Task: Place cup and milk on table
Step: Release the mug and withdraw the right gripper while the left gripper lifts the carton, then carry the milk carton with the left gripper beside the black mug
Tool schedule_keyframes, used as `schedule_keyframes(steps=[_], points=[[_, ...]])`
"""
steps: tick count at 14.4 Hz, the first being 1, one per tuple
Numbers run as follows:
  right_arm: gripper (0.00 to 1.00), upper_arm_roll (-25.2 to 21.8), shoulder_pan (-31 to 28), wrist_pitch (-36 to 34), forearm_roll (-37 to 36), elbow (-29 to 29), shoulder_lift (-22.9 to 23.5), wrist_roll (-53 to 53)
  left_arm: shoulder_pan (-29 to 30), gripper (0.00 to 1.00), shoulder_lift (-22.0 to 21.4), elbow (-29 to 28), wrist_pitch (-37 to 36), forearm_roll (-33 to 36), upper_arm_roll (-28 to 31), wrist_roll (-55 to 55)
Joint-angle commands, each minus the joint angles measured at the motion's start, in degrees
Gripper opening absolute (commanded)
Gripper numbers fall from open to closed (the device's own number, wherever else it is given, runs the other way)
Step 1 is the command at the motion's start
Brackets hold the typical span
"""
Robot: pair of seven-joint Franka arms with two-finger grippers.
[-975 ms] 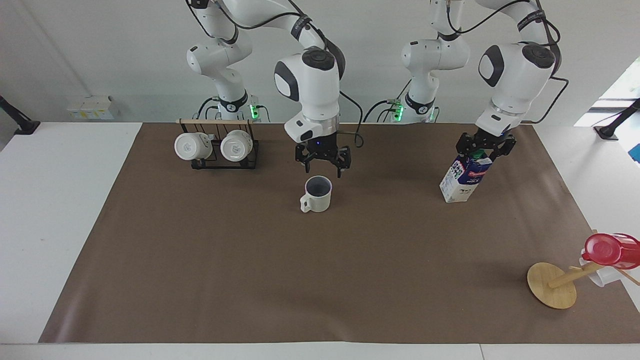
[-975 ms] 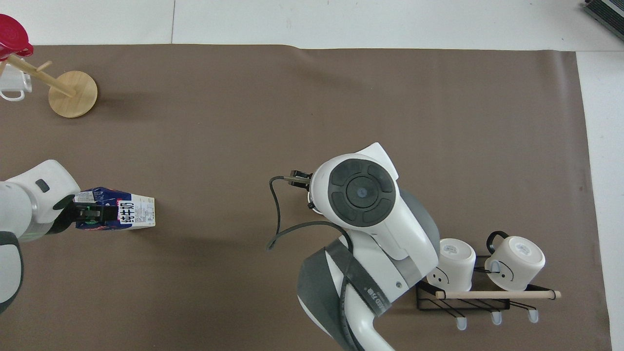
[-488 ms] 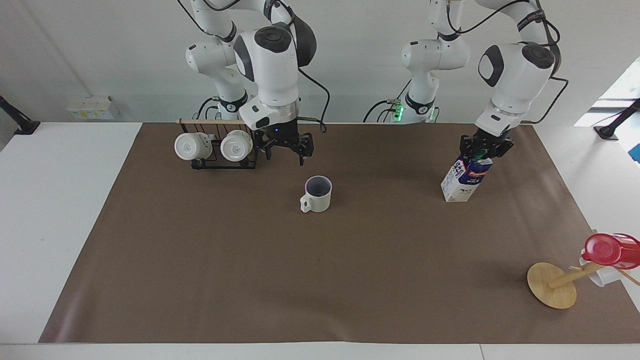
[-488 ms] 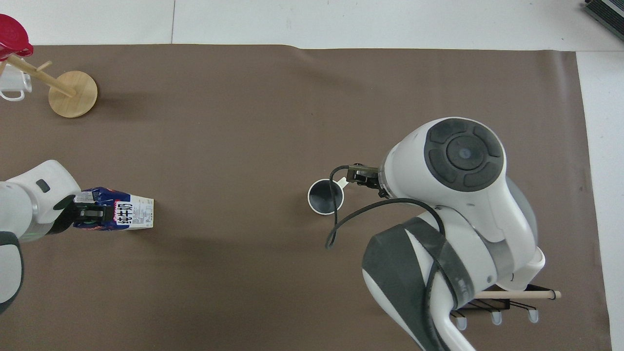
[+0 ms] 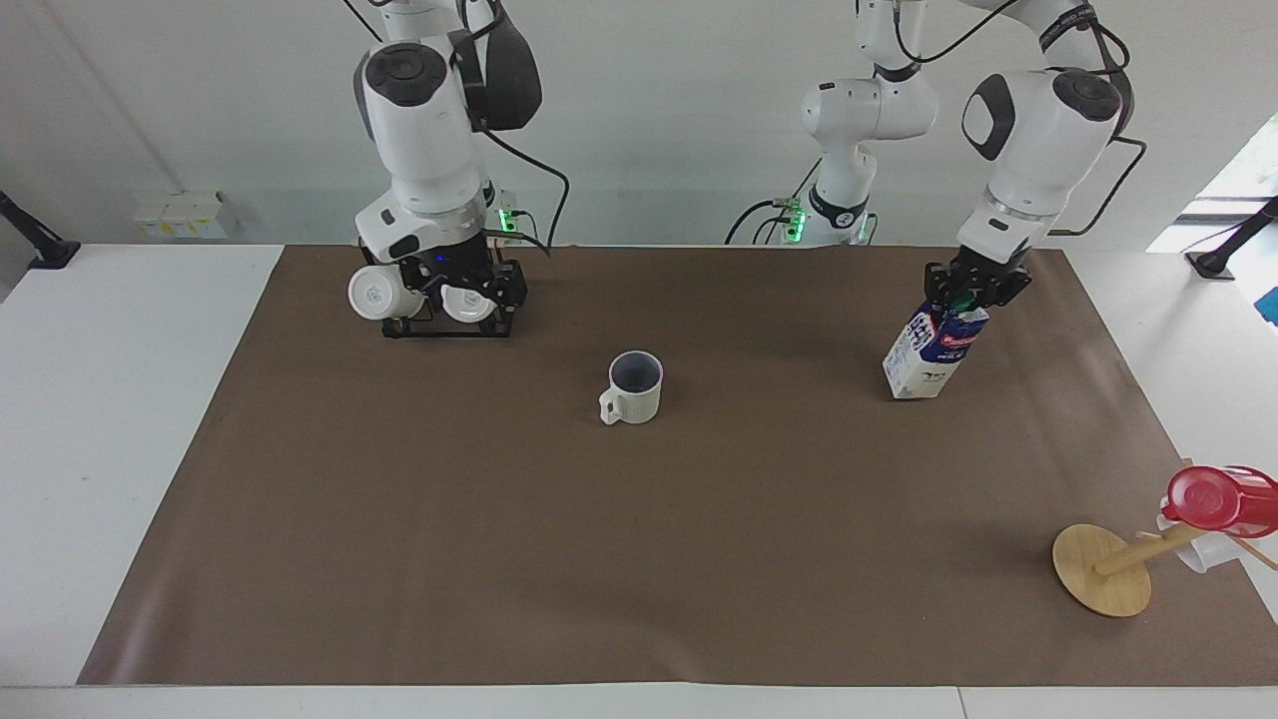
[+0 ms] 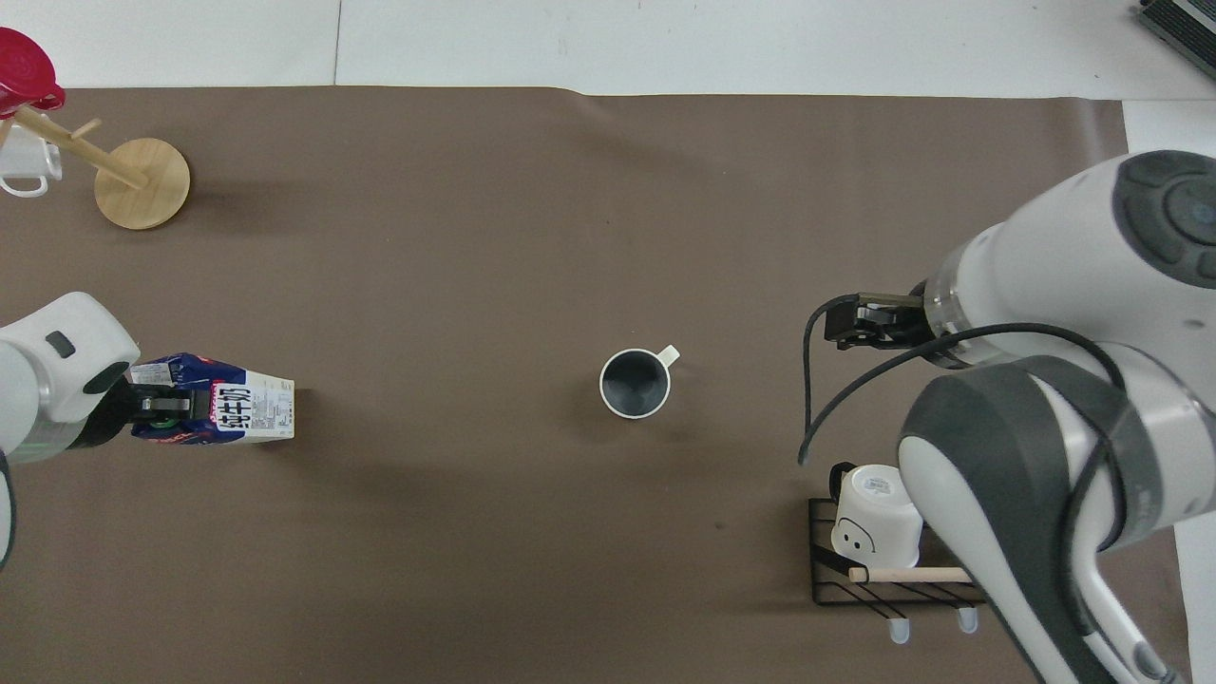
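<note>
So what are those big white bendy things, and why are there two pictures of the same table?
Those are two robot arms, and each ends in a gripper, a hand with two fingers. One picture is taken from across the table, looking at the robots. The other is taken from high above the robots, looking down, so everything appears turned around.

On the brown paper of the table stands the cup by itself, with nothing touching it. The left gripper is closed on the top of the milk, whose bottom is just off the paper. The right gripper is up over the table, near a black rack that holds two white mugs. At the left arm's end of the table is a wooden stand with a red cup hanging on it.
</note>
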Motion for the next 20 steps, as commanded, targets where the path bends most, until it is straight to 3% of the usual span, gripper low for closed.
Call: schedule_keyframes(steps=[1, 10, 14, 20], points=[[1.0, 0.5, -5.3, -2.4, 1.2, -1.4, -2.6, -6.3, -3.0, 0.45, 1.7, 5.1, -5.0, 0.6, 0.2, -4.7], [1.0, 0.0, -15.1, -3.6, 1.4, -0.2, -4.1, -16.7, -18.0, 0.43, 2.6, 10.0, -8.2, 0.5, 0.2, -26.4], [1.0, -0.2, -15.1, -5.0, 1.3, 4.2, -4.0, -16.5, -21.5, 0.43, 5.2, 11.8, -7.1, 0.5, 0.2, -30.5], [1.0, -0.4, -15.1, -15.1, 0.2, 13.8, -4.0, -16.8, -26.4, 0.43, 9.3, 12.3, -2.1, 0.3, 0.2, -36.4]])
